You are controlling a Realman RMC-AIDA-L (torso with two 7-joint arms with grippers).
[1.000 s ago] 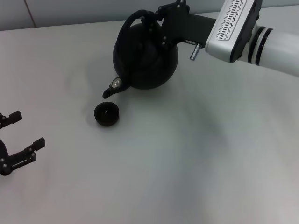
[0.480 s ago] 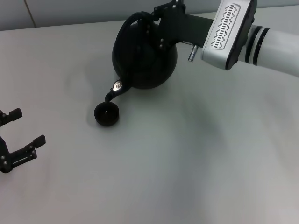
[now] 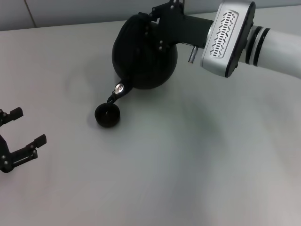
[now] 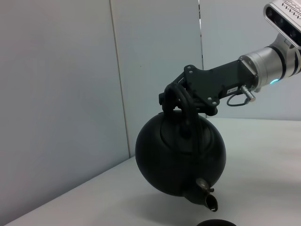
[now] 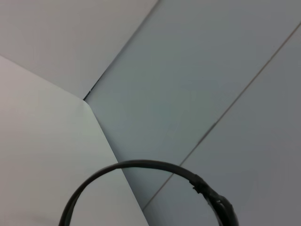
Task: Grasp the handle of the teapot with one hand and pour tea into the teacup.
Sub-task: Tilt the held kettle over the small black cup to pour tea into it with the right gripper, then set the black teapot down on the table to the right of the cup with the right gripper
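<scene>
Gripping the handle (image 4: 184, 109), right gripper (image 4: 181, 101) tilts teapot (image 3: 143, 54) spout-down over teacup (image 3: 107, 115); left gripper (image 3: 21, 136) agape, idle. No legible markings.

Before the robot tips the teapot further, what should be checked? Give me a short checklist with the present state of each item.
1. Right gripper shut on the handle: ok.
2. Teapot lifted off the table and tilted spout-down: ok.
3. Spout over the teacup: ok in the head view; its tip sits at the cup's far rim.
4. Teacup upright: ok.
5. Tea flowing: cannot tell.
6. Left gripper open and well apart from the cup: ok.
</scene>
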